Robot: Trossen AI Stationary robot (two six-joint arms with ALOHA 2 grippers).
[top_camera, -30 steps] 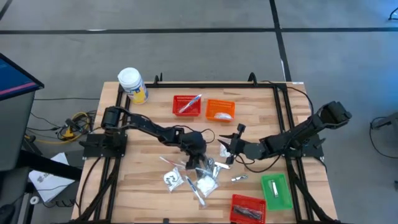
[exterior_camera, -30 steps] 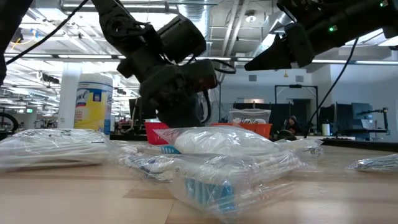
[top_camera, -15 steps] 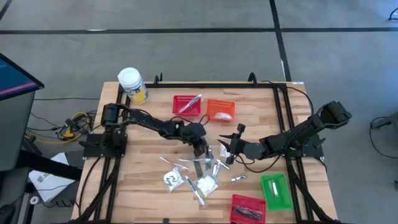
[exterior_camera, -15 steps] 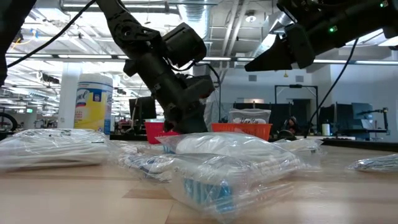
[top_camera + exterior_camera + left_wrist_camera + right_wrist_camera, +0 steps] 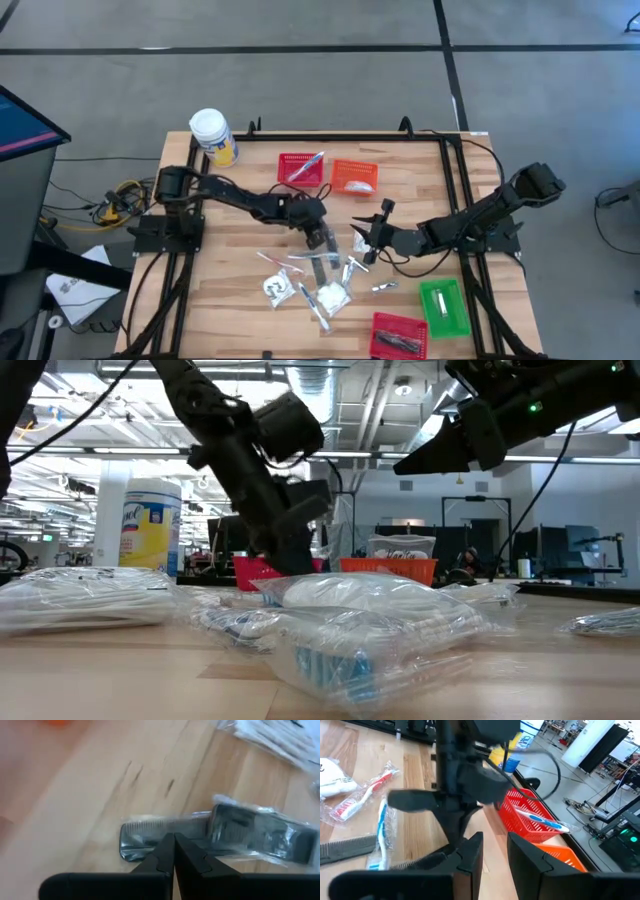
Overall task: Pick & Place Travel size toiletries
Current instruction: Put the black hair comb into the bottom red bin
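Note:
The toiletries lie in a loose pile on the table's near middle: clear-wrapped packets, wrapped toothbrushes and two dark combs in clear wrap, lying flat. My left gripper is shut and stands just on the left side of one comb. In the left wrist view its tips meet the comb's wrap at one long edge. My right gripper is open and hangs above the table to the right of the pile, facing the left gripper. My left gripper's shut fingertips stand at the long edge of the wrapped comb, near its toothed end. Whether they touch or pinch the clear wrap, I cannot tell. The combs lie flat on the table.
At the far side stand a red basket with a toothbrush and an orange basket with a white packet. A green basket and another red basket sit at the near right corner. A white-lidded yellow jar stands at the far left.
My left gripper has drawn back from over the pile toward the table's far edge, turning at the wrist. The wrapped combs, covered by the gripper a second ago, now show on the table.

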